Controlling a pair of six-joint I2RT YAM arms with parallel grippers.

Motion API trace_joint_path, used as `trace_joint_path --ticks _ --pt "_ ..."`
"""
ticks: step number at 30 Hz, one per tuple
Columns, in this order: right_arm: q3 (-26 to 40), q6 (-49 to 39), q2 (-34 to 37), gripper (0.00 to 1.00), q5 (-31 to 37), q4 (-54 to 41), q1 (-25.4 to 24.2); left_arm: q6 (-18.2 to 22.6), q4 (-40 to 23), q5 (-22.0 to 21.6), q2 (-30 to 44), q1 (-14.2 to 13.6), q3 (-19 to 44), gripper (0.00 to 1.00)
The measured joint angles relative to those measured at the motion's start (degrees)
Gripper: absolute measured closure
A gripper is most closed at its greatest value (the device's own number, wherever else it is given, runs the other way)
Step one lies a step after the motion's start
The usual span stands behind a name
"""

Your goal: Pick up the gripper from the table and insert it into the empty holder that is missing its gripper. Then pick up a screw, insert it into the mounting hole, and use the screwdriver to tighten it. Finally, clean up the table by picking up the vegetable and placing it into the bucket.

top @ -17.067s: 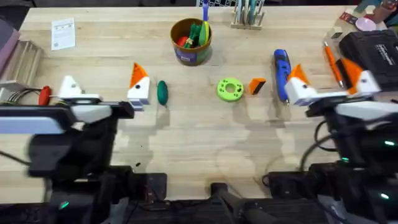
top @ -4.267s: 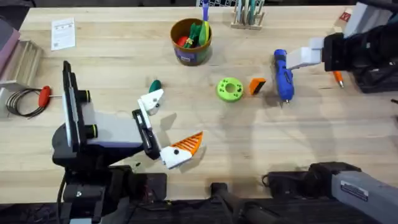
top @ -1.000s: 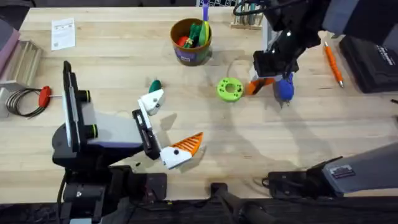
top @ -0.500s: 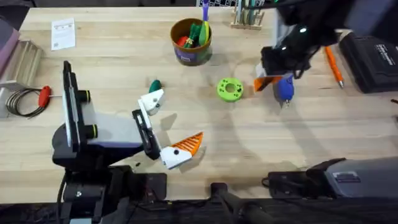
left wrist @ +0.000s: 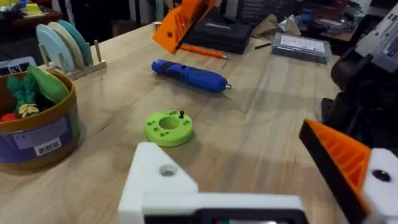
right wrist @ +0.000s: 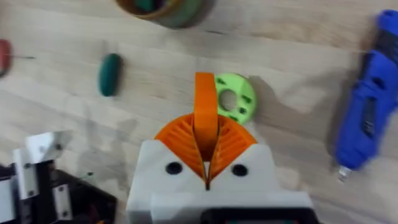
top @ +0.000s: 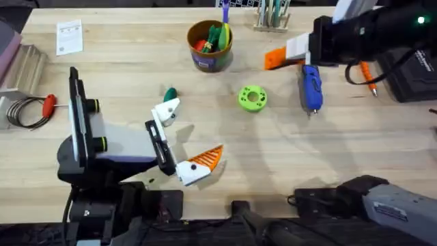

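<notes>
The right tool (right wrist: pixel 207 163) has its two orange ribbed pads pressed together on the gripper (right wrist: pixel 205 118), pinching the thin wedge edge-on so that most of it juts out beyond the fingertips; held that way, I'd judge, its free end can be slid into a mount; in the overhead view the gripper (top: pixel 274 58) hangs clear of the worktop (top: pixel 273 164), beyond the lime-green disc (top: pixel 252 98) and just beside the screwdriver (top: pixel 311 85), which lies flat and untouched.

The left tool (top: pixel 183 142) lies tipped on its side with its fingers spread wide; one finger carries its orange pad (top: pixel 207 158), the other is the bare white holder (top: pixel 166 111) with its mounting hole (left wrist: pixel 166 170) facing up, seemingly offered so the other arm can reach it.

A screw (left wrist: pixel 181 114) stands upright on the disc, easy to pluck; the vegetable (top: pixel 169 93) lies on the worktop just beyond the holder; the bucket (top: pixel 209 45) stands farther back, toy greens already in it; insertion is not yet begun.
</notes>
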Motion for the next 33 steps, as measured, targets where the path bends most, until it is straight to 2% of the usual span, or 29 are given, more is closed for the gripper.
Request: trace_joint_path --ticks 1,2,7,14,20,28,33 --pt "-1.27 0.52 -0.69 0.993 -1.76 1.91 0.00 0.00 0.00 0.00 0.00 0.00 0.00 0.015" --pt "-5.97 2.62 -2.05 0.993 -7.84 8.42 0.00 0.02 0.00 0.00 0.00 0.00 0.00 0.015" --pt "-13.70 7.05 -2.16 0.993 -17.81 18.79 0.00 0.01 -0.01 0.00 0.01 0.00 0.00 0.015" --pt "-24.41 15.12 -2.16 0.993 -31.48 38.34 0.00 0.00 -0.02 0.00 0.01 0.00 0.00 0.015" --pt "-32.80 24.29 -2.16 0.993 -38.14 53.15 -0.01 0.02 -0.02 0.00 0.01 0.00 0.00 0.015" --pt "-40.69 36.21 -2.16 0.993 -42.77 73.81 -0.02 0.00 -0.02 0.00 0.00 0.00 0.00 0.015" --pt "-42.56 40.49 -2.16 0.993 -44.64 76.26 -0.02 0.02 -0.02 0.00 0.00 0.00 0.00 0.015"
